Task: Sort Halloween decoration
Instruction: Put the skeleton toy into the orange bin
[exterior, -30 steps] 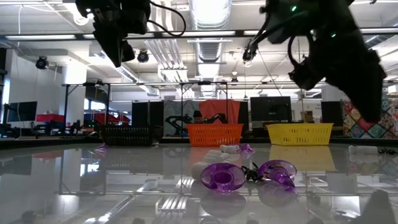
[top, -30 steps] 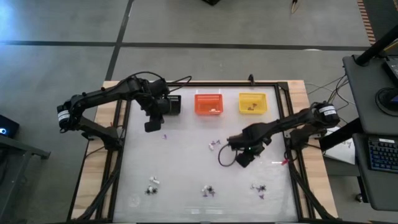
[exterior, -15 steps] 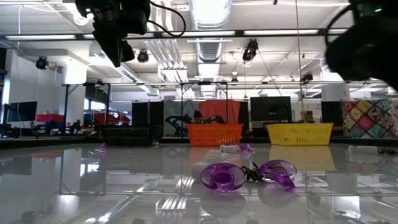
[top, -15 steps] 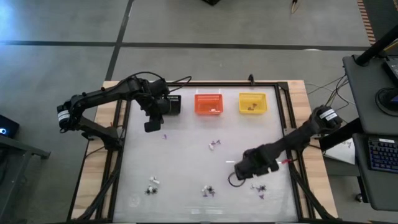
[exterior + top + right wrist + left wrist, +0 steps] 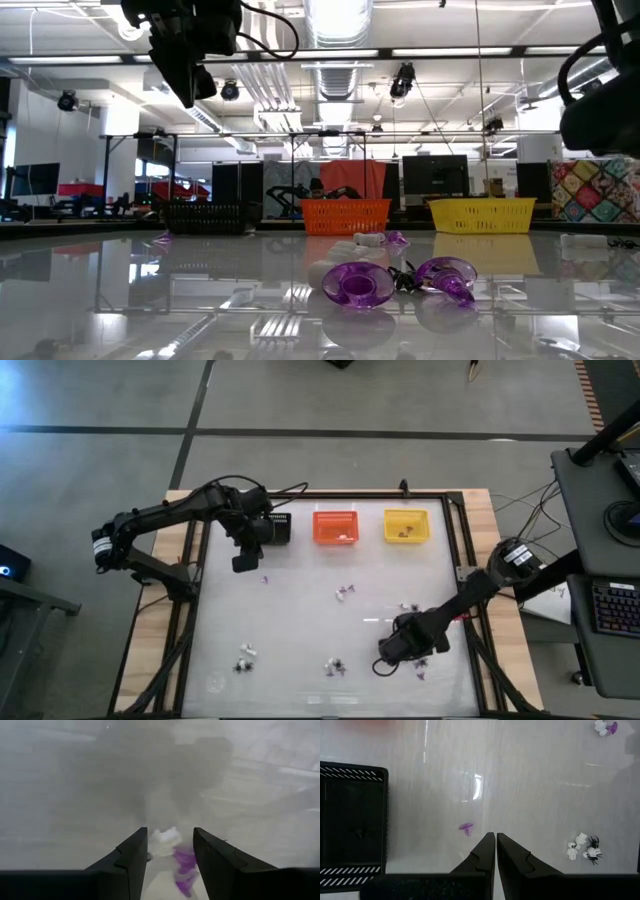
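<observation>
Now that my right arm has swung down from the middle of the glossy white table [image 5: 300, 610] to its near right part, my right gripper [image 5: 388, 653] hangs low over a cluster of trinkets that was well clear of it a second ago. Its fingers stand apart, and between them, in my right wrist view, sit a small white plastic piece [image 5: 165, 836] and a purple plastic piece [image 5: 185, 862] just in front of it; a few more dark and purple bits [image 5: 420, 664] lie just outside my jaws. Nothing is pinched yet, so I judge this the approach to a pick, with the closing squeeze to come.

My left gripper [image 5: 243, 564] has not moved over the same second: it hovers high beside the black mesh rectangular basket [image 5: 352, 825], fingers pressed together on nothing, with a lone tiny purple trinket [image 5: 466, 827] just ahead of their tips and a white and black spidery cluster [image 5: 584, 849] off to one side.

Beyond, the orange plastic basket [image 5: 336, 527] and the yellow plastic basket [image 5: 406, 526] each hold a few pieces already, while several clusters lie loose on the table, so I reckon the sorting is only partly done.
</observation>
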### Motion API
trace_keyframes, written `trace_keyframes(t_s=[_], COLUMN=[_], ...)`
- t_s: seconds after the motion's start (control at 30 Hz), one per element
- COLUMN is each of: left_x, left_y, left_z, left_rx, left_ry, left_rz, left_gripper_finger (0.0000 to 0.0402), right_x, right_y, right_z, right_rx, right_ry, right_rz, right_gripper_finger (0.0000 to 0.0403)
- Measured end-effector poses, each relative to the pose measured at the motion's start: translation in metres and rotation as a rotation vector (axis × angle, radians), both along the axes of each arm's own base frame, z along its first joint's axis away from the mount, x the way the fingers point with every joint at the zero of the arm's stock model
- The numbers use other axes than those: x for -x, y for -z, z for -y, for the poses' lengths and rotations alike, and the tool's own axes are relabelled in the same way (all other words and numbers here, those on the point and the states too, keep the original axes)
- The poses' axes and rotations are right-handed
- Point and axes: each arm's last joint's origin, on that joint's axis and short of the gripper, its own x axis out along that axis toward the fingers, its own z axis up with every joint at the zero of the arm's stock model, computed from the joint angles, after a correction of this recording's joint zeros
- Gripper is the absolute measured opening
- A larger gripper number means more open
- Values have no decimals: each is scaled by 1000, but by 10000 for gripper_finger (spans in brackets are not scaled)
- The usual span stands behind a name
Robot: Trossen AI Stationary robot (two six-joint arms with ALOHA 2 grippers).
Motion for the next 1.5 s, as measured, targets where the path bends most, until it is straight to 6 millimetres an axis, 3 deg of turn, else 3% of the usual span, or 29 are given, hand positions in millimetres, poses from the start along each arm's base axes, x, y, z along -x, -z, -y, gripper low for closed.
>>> trace_keyframes(t_s=[0.37, 0.67, 0.83, 0.97, 1.07, 1.27, 1.5], left_x=[1, 1, 2, 4, 5, 5, 4], left_y=[0, 0, 0, 1, 1, 1, 0], left_z=[0, 0, 1, 2, 2, 2, 2], left_rx=[3, 3, 8, 20, 19, 14, 9], left_ry=[0, 0, 0, 0, 8, 20, 21], left_rz=[-7, -7, -19, -47, -50, -45, -33], left_gripper_finger=[0, 0, 0, 0, 0, 0, 0], right_x=[-3, -3, -3, -3, -8, -14, -36], right_y=[14, 14, 13, 4, -14, -34, -46], right_z=[-11, -12, -12, -13, -15, -5, 30], right_rx=[-15, -24, -27, -28, -14, 131, 283], right_ry=[-6, -28, -30, -44, -48, -10, -28], right_rz=[-1, -1, -2, 27, 123, 292, 412], right_gripper_finger=[143, 26, 15, 13, 12, 11, 11])
